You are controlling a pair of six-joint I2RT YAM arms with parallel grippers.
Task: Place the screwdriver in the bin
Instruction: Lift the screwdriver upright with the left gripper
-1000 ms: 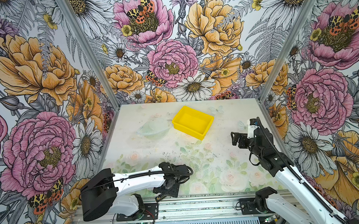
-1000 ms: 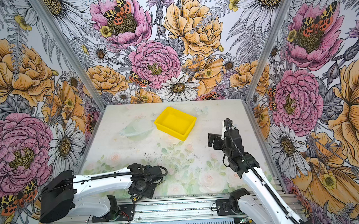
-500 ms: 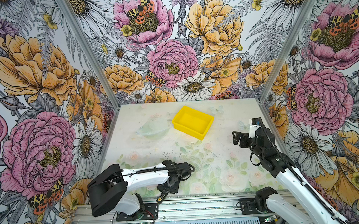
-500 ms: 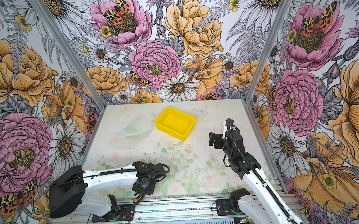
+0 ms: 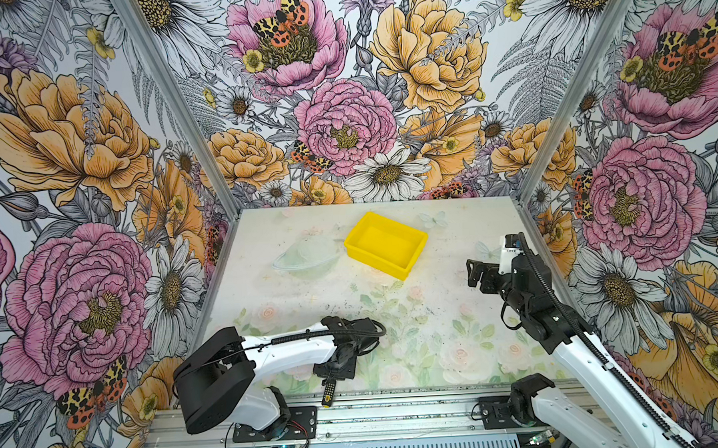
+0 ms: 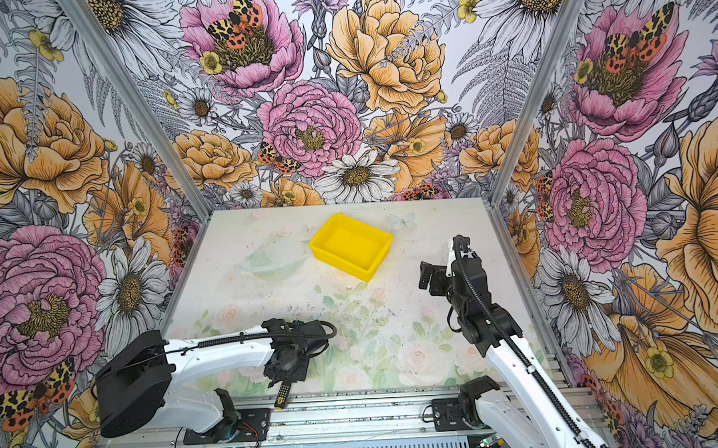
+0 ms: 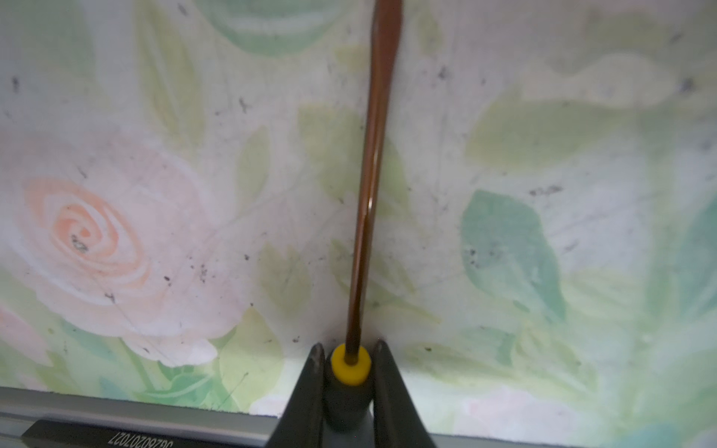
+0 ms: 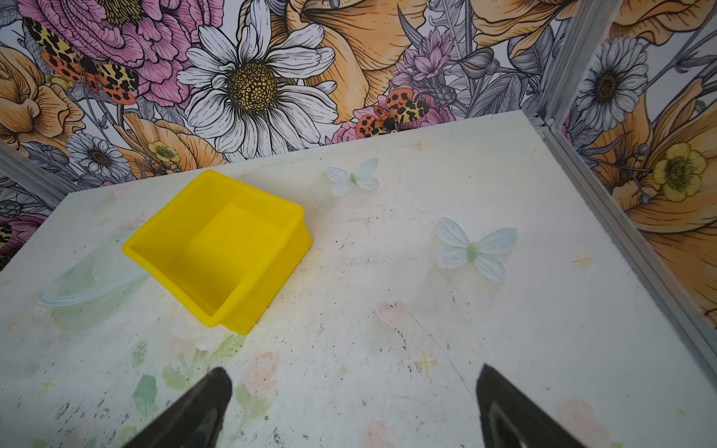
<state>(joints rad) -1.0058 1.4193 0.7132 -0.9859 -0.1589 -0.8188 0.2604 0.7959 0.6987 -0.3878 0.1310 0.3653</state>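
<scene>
At the near edge of the counter [image 5: 436,313], toward its left corner, the left tool [image 7: 347,349] is clenched on the screwdriver [image 7: 372,155]. Its fingers pinch the black handle just behind the yellow collar. In both top views the handle's tail [image 5: 328,390] pokes out past the edge over the metal rail, and the shaft runs inward over the counter.

The grip sits at the handle's front, so the long shaft will likely lever downward. I would lift straight up first, clearing edge and rail, and check that the screwdriver does not swivel before carrying it.

Further in, by the right edge, the right tool [image 8: 351,382] hangs released and holds nothing. It is best left parked there.

The bin [image 5: 375,262] sits empty near the far edge, set askew. Bring the shaft in along its longer side, lower inside the walls, then let go.
</scene>
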